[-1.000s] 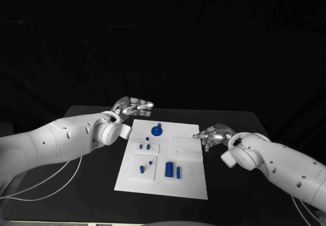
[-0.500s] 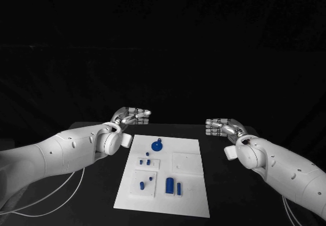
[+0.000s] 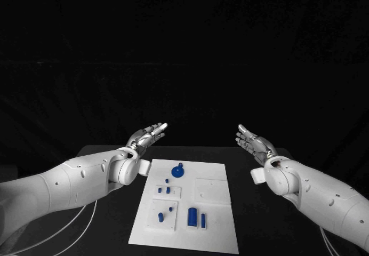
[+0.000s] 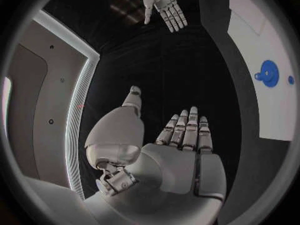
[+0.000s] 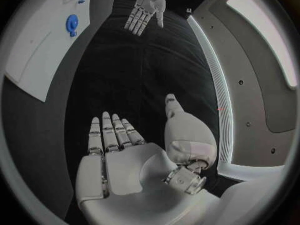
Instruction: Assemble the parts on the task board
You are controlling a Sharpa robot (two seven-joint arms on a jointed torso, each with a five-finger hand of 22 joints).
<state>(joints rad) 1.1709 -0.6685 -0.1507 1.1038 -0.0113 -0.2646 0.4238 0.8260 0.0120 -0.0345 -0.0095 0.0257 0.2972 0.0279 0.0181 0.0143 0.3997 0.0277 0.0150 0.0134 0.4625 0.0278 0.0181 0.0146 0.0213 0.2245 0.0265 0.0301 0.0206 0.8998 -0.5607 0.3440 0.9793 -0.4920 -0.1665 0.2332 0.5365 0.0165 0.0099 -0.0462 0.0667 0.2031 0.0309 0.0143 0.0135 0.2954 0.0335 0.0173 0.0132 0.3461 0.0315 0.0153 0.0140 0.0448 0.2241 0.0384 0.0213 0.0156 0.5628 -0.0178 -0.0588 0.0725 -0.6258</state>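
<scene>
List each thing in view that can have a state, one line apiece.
Left hand: open, fingers straight, raised beyond the board.
Right hand: open, fingers straight, holds nothing.
Task board: flat on the table.
Round blue part: on the board, untouched.

task board [image 3: 214,213]: 1, white | round blue part with a knob [image 3: 177,171]: 1, far end | small blue pegs [image 3: 163,190]: about 4, left side | taller blue parts [image 3: 192,216]: 2, near end | arms: 2 | hands: 2, left hand [image 3: 146,135], right hand [image 3: 253,141]
</scene>
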